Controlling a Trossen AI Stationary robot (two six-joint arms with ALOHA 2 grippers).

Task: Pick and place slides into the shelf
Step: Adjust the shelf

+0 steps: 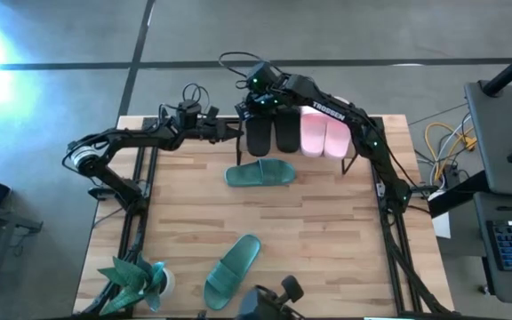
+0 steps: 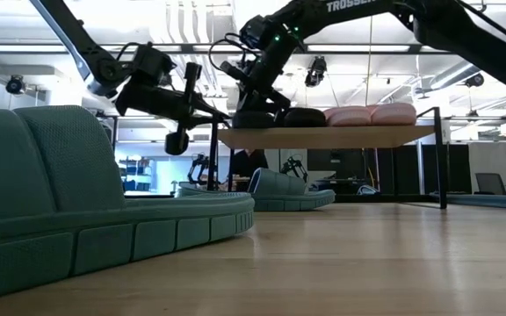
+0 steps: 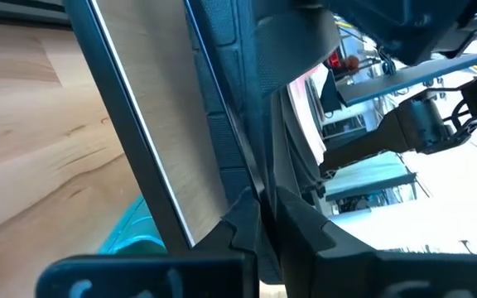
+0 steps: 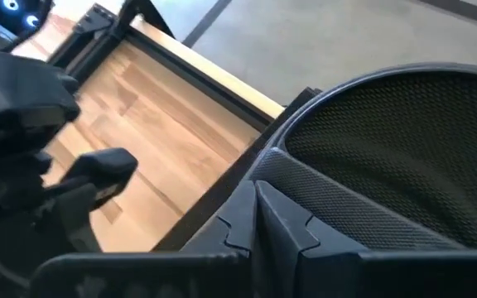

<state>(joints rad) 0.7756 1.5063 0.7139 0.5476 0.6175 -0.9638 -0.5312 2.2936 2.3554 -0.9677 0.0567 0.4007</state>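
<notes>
The shelf (image 2: 341, 136) stands at the table's far edge with two black slides (image 1: 271, 133) and two pink slides (image 1: 324, 135) side by side on its plank. One teal slide (image 1: 260, 173) lies on the table just in front of the shelf. Another teal slide (image 1: 232, 269) lies near the front edge. My left gripper (image 1: 238, 132) is shut at the shelf's left end, beside the left black slide (image 3: 222, 124). My right gripper (image 1: 260, 112) is shut above the black slides' far ends, slanting down onto the strap (image 4: 387, 165) of one black slide. My left gripper has its shut fingertips (image 3: 255, 203) against the outer long side (image 3: 226, 157) of the left black slide. It comes almost level from the table's left. The slide lies flat on the shelf plank (image 3: 160, 124). My right gripper sets its shut fingertips (image 4: 255, 199) on the edge of a black slide's mesh strap (image 4: 284, 161). It slants down from the far side. The slide rests on the shelf.
A teal potted plant (image 1: 136, 277) stands at the table's near left corner. Black frame rails (image 1: 140, 204) run along the table's left and right sides. Bare wood (image 1: 327, 240) lies between the shelf and the near teal slide.
</notes>
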